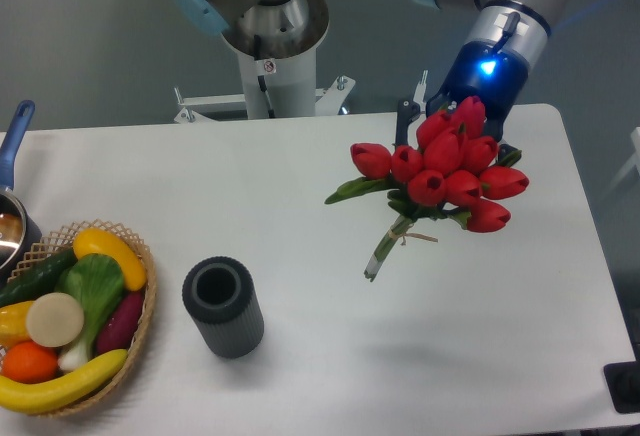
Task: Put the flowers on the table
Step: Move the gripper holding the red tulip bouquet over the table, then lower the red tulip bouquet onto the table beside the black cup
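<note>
The flowers [447, 170] are a bunch of red tulip buds with green leaves and tied green stems. They hang tilted in the air over the right part of the white table [300, 206], with the stem ends pointing down and left. My gripper [428, 134] comes in from the upper right behind the buds and is shut on the flowers. One dark finger [403, 122] shows left of the buds; the rest of the grip is hidden by them.
A dark grey ribbed cylinder vase [224, 306] stands upright at the front left of centre. A wicker basket [140, 326] of fruit and vegetables sits at the front left edge. A pot with a blue handle [14, 141] is at the far left. The arm's base [270, 46] stands behind the table.
</note>
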{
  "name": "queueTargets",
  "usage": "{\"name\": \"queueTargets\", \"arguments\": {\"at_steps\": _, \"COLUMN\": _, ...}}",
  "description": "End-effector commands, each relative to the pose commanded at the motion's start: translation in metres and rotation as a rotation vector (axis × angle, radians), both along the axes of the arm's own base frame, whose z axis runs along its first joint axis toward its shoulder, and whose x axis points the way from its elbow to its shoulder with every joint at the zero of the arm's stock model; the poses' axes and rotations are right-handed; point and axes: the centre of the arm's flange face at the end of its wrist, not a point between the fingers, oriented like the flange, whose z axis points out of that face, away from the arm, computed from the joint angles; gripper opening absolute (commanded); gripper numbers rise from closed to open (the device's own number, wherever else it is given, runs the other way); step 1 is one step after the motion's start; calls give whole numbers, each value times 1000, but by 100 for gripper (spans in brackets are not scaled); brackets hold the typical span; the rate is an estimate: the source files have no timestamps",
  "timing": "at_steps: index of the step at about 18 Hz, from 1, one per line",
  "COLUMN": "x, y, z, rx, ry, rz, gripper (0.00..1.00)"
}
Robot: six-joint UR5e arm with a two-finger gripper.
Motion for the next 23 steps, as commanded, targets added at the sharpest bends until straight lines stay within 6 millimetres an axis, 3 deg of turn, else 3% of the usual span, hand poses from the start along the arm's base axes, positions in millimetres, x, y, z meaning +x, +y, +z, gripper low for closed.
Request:
{"name": "queueTargets", "arguments": {"at_steps": 9, "x": 2, "y": -4, "z": 6, "rx": -25, "ry": 35, "rz": 14, "gripper": 43}}
{"name": "queueTargets", "arguments": {"at_steps": 15, "x": 8, "y": -12, "z": 9, "rx": -230, "ry": 133, "rz": 113, "gripper": 43}}
{"name": "queueTargets", "arguments": {"at_steps": 19, "x": 19, "y": 6, "z": -1, "rx": -388, "ry": 199, "rz": 140, "gripper": 42}}
{"name": "queueTargets", "arguments": {"at_steps": 23, "x": 37, "y": 27, "z": -23, "rx": -608, "ry": 288, "rz": 163, "gripper": 40}}
